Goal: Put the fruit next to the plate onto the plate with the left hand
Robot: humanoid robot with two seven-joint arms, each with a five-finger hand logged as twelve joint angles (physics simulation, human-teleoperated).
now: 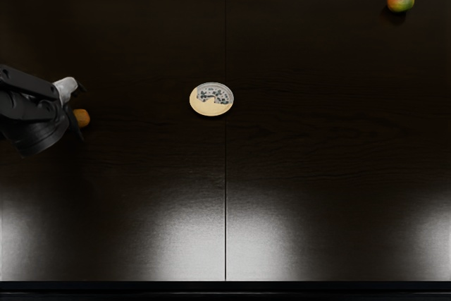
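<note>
The robot's black left hand hides part of a small orange fruit on the dark glossy table, well left of the round blue-patterned plate; its grip and the fruit's long axis cannot be told

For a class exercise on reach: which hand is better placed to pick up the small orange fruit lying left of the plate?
Left. The left hand is right beside the small orange fruit, on the same side of the round patterned plate. No arm enters from the picture's right edge.
</note>
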